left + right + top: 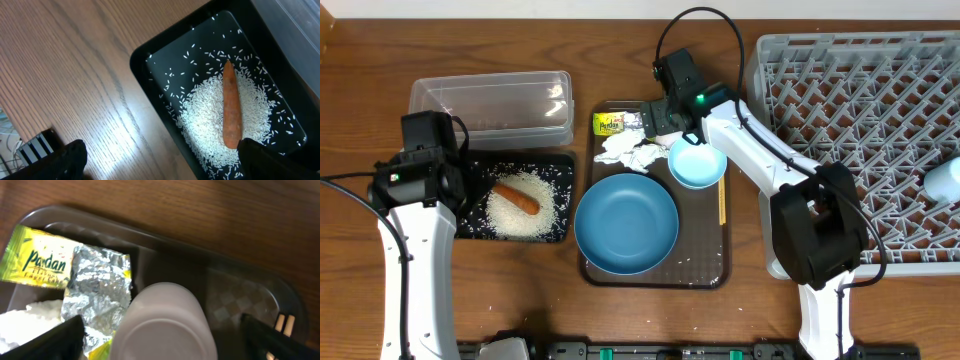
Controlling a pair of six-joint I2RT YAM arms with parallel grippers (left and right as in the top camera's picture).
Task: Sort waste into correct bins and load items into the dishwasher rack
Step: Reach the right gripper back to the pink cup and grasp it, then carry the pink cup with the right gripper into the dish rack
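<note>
1 light blue cup [167,305], inside spread right hand [160,330], wrapper [37,260] beside

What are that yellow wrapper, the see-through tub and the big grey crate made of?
Wrapper: probably foil-lined film, glossy print outside, crinkled silver inside. Tub: clear glossy plastic, see-through with bright glints. Crate: matte grey moulded plastic, going by its uniform lattice.

Carrot stick [517,198] lies on rice [505,220] in tray [480,228].
</note>
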